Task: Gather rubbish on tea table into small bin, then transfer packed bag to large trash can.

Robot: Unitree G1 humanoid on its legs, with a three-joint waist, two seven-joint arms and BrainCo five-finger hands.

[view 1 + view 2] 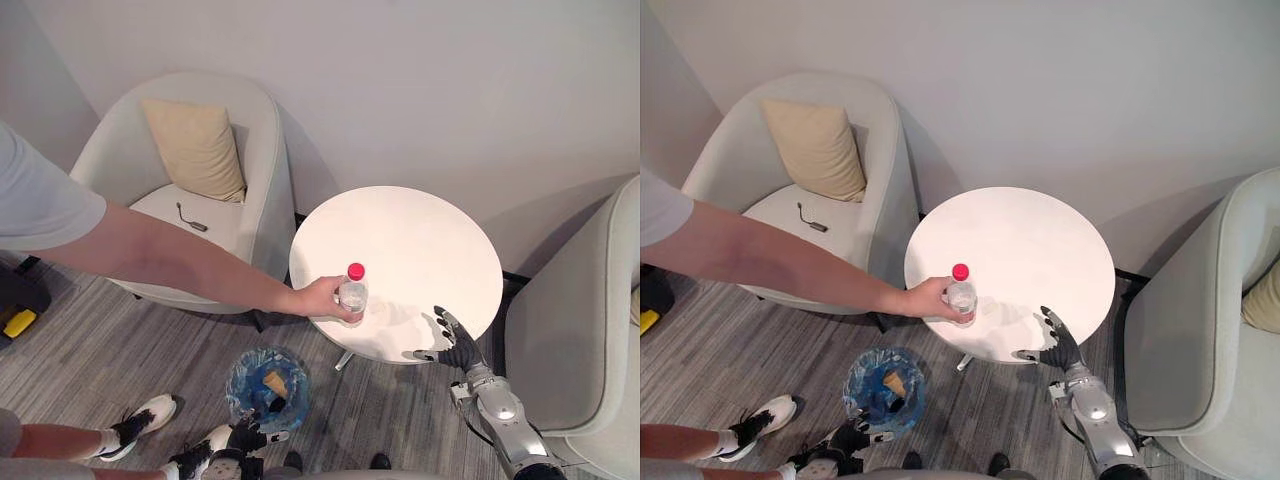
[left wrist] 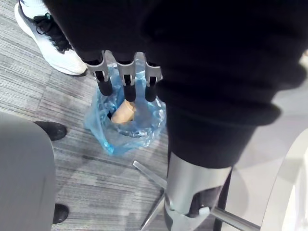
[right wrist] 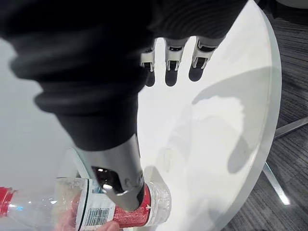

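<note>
Noting the right hand (image 1: 455, 347) as spread, fingers (image 3: 172, 58) straight and apart, holding nothing, at the near edge of the round white tea table (image 1: 420, 235); it is not touching. Further along that edge a person's hand (image 1: 322, 298) is gripping an upright clear plastic bottle with a red cap (image 1: 352, 291), which is standing on the tabletop. We are seeing the left hand (image 2: 126, 79) hanging low, fingers straight, empty, above the small bin lined with a blue plastic bag (image 1: 262, 386) on the grey carpet (image 1: 120, 340) beside the table. A tan scrap (image 2: 122, 113) is lying inside it.
</note>
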